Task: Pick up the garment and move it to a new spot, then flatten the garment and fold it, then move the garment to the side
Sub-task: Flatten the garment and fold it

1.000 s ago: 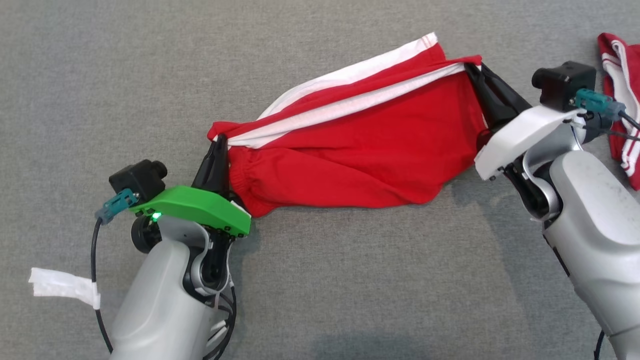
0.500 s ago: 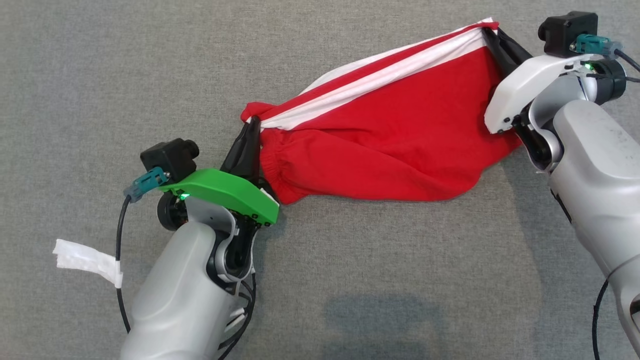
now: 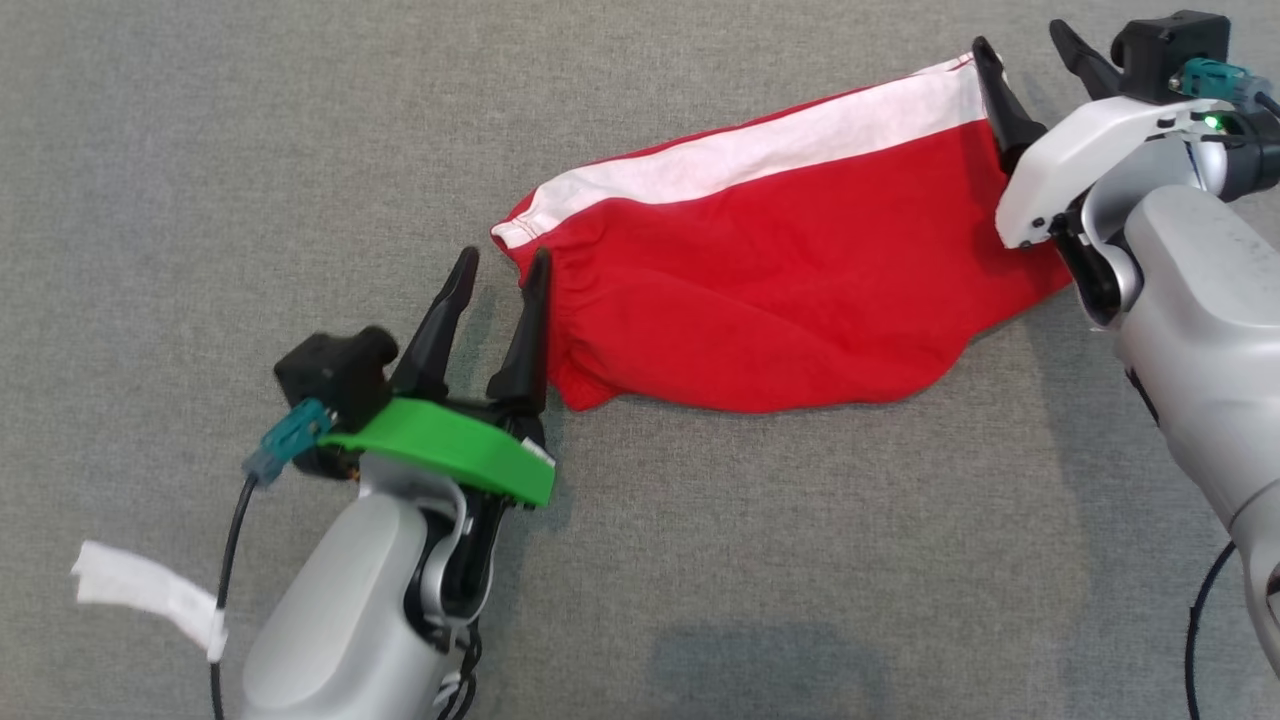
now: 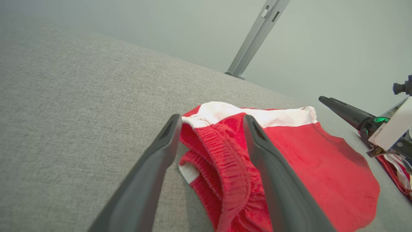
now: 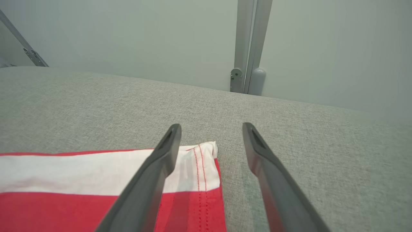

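The garment [image 3: 780, 300] is a pair of red shorts with a white side stripe, lying loosely flat on the grey cloth surface [image 3: 250, 150]. My left gripper [image 3: 503, 262] stands open at its elastic waistband end, one finger over the gathered edge and the other over bare cloth. In the left wrist view the waistband [image 4: 225, 161] lies between and below the open left gripper [image 4: 211, 120]. My right gripper [image 3: 1020, 40] is open at the garment's far right corner. In the right wrist view that hemmed corner [image 5: 202, 167] sits between the fingers of the open gripper [image 5: 211, 127].
A white tape tag [image 3: 140, 590] hangs on the left arm's cable. Another red and white cloth [image 4: 396, 170] lies behind the right arm. A grey metal post [image 5: 248, 48] and a pale wall stand past the surface's far edge.
Both grippers have opened and let go of the garment, which has dropped from being stretched between them and now lies on the surface. The head camera has also shifted.
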